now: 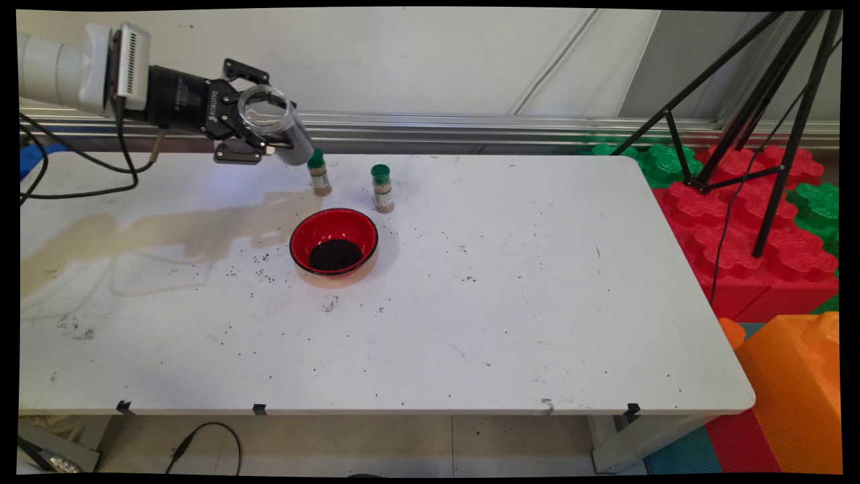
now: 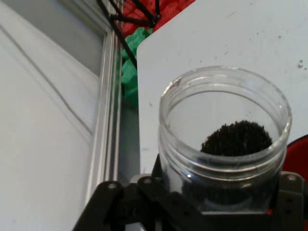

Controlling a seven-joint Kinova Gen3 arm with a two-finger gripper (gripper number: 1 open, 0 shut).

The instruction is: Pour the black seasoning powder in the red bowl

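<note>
Two black fingers of the gripper pinch a clear jar at the upper left of the main frame, above the table's far edge. The jar lies tilted, its open mouth turned toward the camera and upward, its base pointing down and right. In the hand view the jar fills the lower right of the frame, gripped between the linkage arms rising from the bottom edge, and a dark heap of grains shows through its open mouth.

Just below and right of the jar's base stands a small bottle with a green cap, upright on the table. A second green-capped bottle stands upright a little farther right, apart from the first. Below both, toward the frame's centre, sits a red bowl with a pile of black grains in its bottom. In the hand view a sliver of the bowl shows at the right edge.

Loose dark specks are scattered on the table around the bowl, and the arm's wide tan shadow spreads across the left part. Black tripod legs stand at the upper right over red and green foam blocks, with an orange block at the lower right.
</note>
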